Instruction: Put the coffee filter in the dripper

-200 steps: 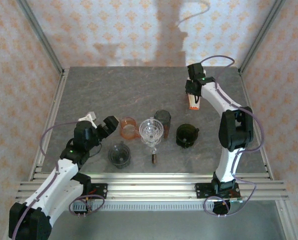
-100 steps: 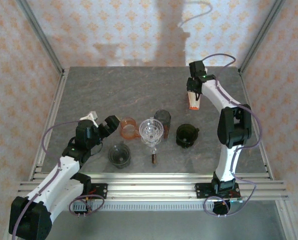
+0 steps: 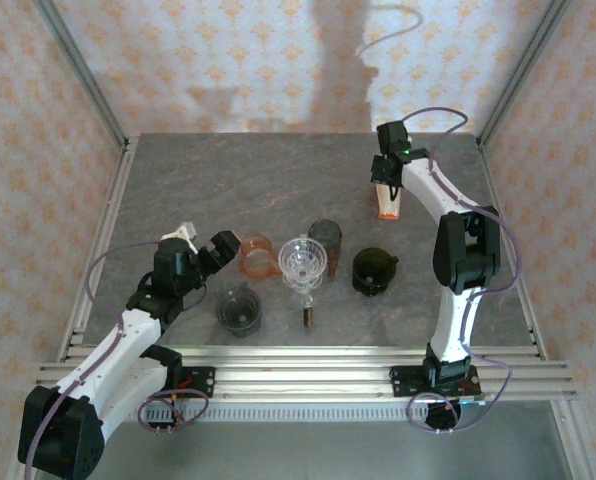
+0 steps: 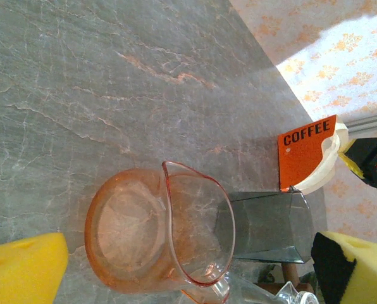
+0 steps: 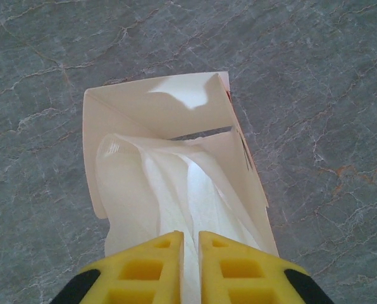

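Orange box (image 4: 305,151) has "COFFEE" in black capitals on its side; no other writing is legible. The box stands upright on the table (image 3: 228,190), well apart from the pink jug (image 3: 258,255), to the jug's far right. It is open on top with white paper sticking out.

The coffee filter (image 5: 176,190) is partly out of the box mouth, with its lower end inside the box. The right gripper (image 5: 190,253) is still slightly open around the filter's top edge, and the paper runs between the yellow fingers (image 5: 160,261).

The jug is empty and upright with its handle toward the right. The clear dripper (image 3: 303,262) is just right of the jug and looks empty. A dark tumbler (image 3: 325,236) is behind the dripper, farther right of the jug. One dark cup (image 3: 374,270) is farther right again. Another dark cup (image 3: 240,310) is near the jug on its near side. I can't tell what is in the dark ones.

The right arm stretches far over the table, wrist pointing down over the box. The left arm is bent low. The left gripper (image 3: 204,248) is just left of the jug with its jaws spread wide, holding nothing. The pads (image 4: 24,266) don't touch the jug.
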Available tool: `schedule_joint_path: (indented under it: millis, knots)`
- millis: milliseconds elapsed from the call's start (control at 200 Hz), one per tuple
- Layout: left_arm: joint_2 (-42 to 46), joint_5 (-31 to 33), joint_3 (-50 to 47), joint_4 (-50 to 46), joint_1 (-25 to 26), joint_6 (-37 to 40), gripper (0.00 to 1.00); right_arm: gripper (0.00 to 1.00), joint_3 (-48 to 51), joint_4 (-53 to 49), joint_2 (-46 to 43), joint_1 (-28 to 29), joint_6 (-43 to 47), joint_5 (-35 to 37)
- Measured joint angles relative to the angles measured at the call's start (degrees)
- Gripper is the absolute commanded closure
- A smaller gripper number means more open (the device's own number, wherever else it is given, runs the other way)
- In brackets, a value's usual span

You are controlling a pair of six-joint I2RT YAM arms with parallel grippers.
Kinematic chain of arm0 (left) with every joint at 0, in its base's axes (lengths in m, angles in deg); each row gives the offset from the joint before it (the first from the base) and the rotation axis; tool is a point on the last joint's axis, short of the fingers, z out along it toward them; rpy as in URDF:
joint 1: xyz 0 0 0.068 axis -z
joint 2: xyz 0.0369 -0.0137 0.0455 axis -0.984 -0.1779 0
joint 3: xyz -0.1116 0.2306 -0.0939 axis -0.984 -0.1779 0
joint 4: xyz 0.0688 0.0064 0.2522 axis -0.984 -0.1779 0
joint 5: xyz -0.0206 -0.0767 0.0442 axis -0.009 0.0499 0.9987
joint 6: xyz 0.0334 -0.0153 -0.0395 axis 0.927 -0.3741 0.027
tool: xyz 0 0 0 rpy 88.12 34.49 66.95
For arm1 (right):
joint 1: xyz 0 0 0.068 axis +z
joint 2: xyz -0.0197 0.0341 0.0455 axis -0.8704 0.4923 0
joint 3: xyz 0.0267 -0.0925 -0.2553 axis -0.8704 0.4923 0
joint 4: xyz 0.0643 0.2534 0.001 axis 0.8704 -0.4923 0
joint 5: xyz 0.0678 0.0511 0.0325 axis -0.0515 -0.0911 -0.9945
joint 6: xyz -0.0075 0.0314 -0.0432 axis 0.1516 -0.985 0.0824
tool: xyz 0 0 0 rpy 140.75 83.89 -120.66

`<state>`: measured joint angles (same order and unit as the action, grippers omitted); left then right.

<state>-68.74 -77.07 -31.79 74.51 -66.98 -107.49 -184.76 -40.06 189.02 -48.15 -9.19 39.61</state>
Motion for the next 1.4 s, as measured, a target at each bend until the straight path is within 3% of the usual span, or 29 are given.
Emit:
schedule_joint_path:
  millis: [465, 791, 1396]
  knots:
    - [-0.3, 0.0, 0.0, 0.9, 0.0, 0.0, 0.01, 0.80, 0.4, 0.6, 0.0, 0.0, 4.2, 0.0]
    - [-1.5, -0.2, -0.3, 1.9, 0.0, -0.3, 0.00, 0.80, 1.7, 1.8, 0.0, 0.0, 7.2, 0.0]
    - [-2.9, -0.9, -0.9, 3.5, 0.0, -1.4, 0.00, 0.95, 2.0, 2.0, 0.0, 0.0, 8.4, 0.1]
